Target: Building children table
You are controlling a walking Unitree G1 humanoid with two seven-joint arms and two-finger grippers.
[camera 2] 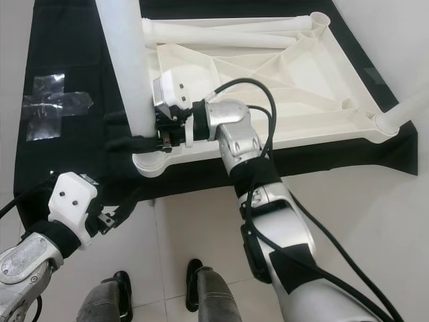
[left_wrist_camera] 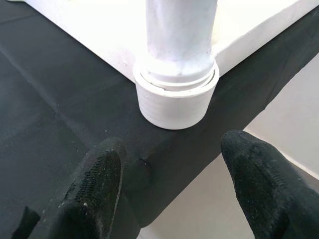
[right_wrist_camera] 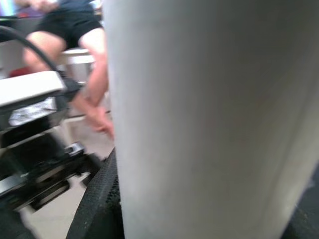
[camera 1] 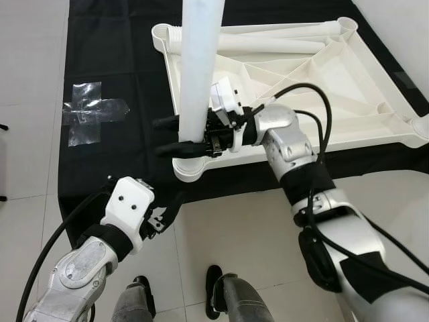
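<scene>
- Gripping the upright white table leg (camera 1: 200, 67), the right hand (camera 1: 175, 137) has its two black fingers clenched around the tube just above the corner socket (camera 1: 190, 168) of the upturned white tabletop (camera 1: 348, 87).
- The leg stands upright in that near-left corner socket, its lower end seated inside the round collar, as the left wrist view shows (left_wrist_camera: 175, 94).
- The tabletop lies underside up on a black cloth (camera 1: 114, 60) spread over a table, its ribbed frame facing the camera.
- Two more white legs (camera 1: 268, 37) lie loose inside the tabletop along its far edge, roughly side by side.
- Another leg (camera 2: 402, 111) stands in the near-right corner socket, seen in the right eye view.
- The left hand (camera 1: 161, 218) hangs low, near the front edge of the cloth and just short of the corner socket; its fingers (left_wrist_camera: 94, 184) are spread apart and hold nothing.
- A cross of clear tape (camera 1: 90, 111) is stuck on the cloth, well to the left of the tabletop.
- In the right wrist view the leg is close and blurred, one finger pad (right_wrist_camera: 99, 199) pressed against its side; behind it a person's bare arm (right_wrist_camera: 97, 74) and dark shorts are visible.
- A person's feet (camera 1: 214, 288) stand on the tiles just before the cloth.
</scene>
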